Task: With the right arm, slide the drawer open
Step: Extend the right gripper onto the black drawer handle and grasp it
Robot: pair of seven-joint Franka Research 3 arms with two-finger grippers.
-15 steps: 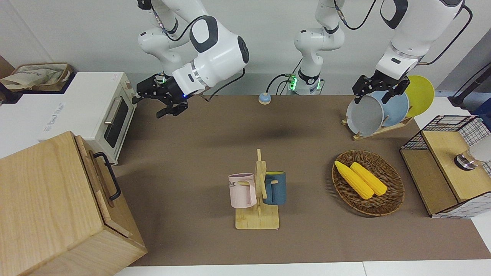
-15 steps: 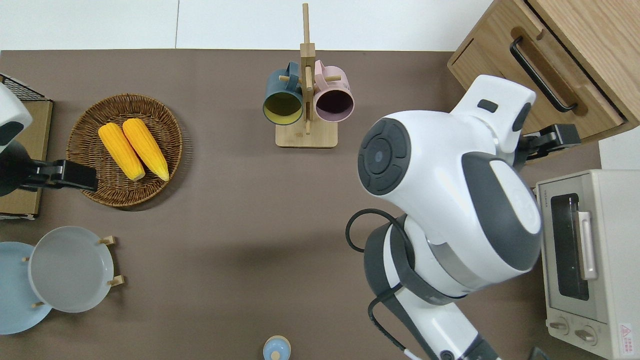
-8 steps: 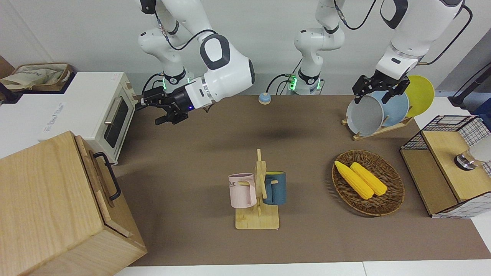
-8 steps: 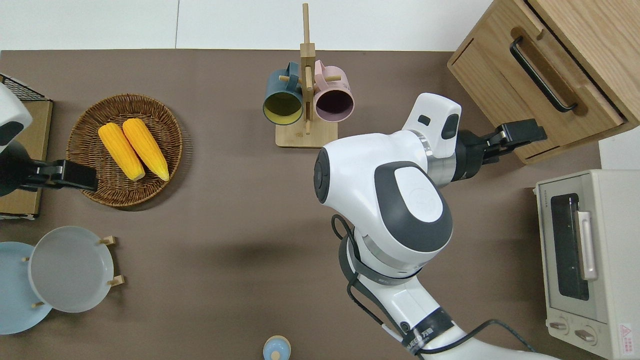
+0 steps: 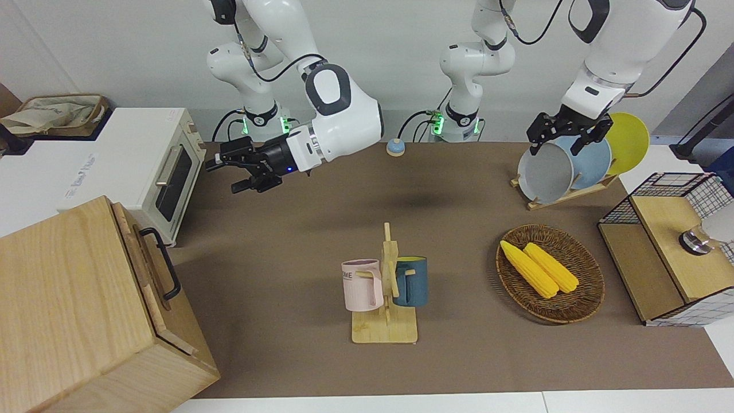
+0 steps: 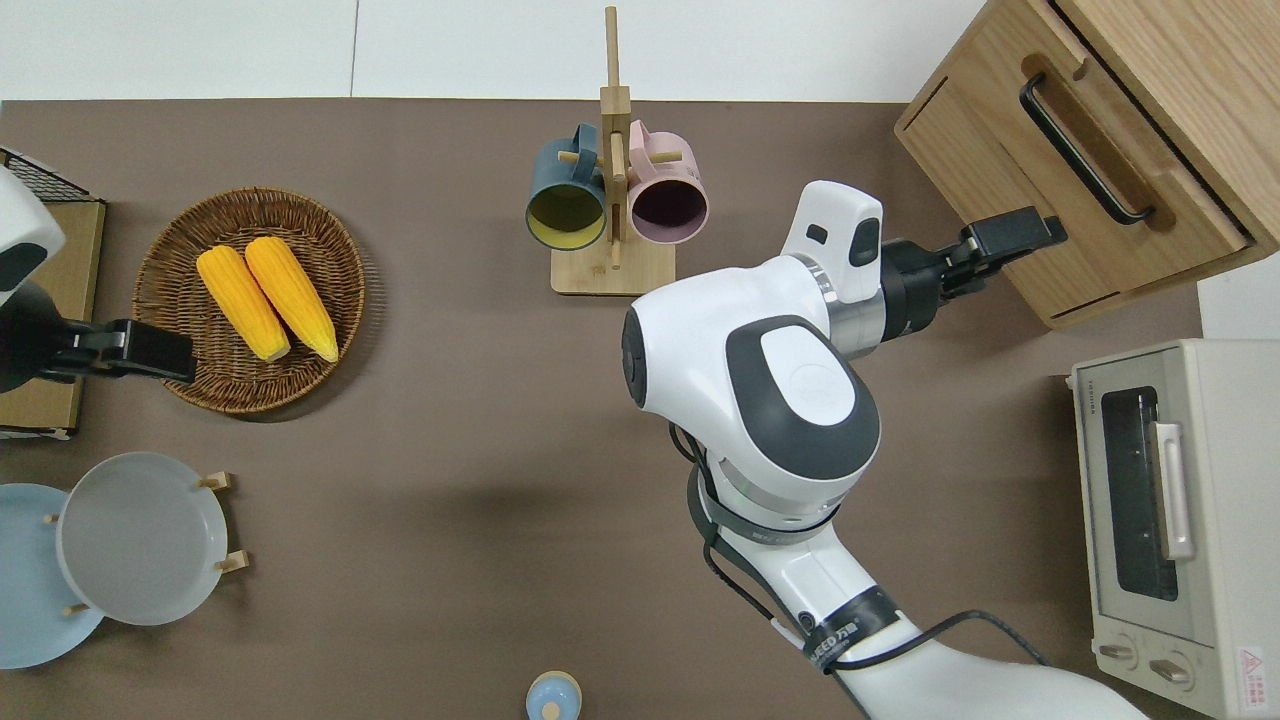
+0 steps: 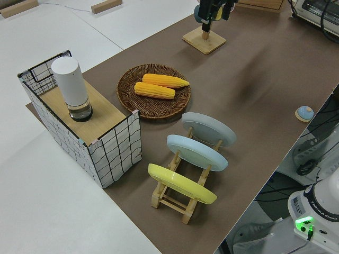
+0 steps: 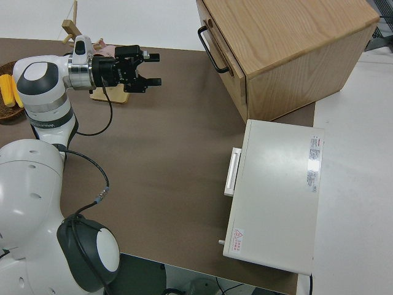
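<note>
The drawer is a light-wood panel with a black bar handle on the front of a big wooden cabinet at the right arm's end of the table. The panel sits against the cabinet. My right gripper hangs in the air, level, fingers pointing at the cabinet's front. It is open and empty, as the right side view shows, and it is apart from the handle. The left arm is parked, its gripper open.
A white toaster oven stands beside the cabinet, nearer to the robots. A wooden mug rack with two mugs stands mid-table. Toward the left arm's end are a wicker basket with corn, a plate rack and a wire-mesh box.
The right arm's elbow has swung toward the table's middle. Its gripper has drawn away from the toaster oven, moved farther from the robots and turned toward the cabinet's front.
</note>
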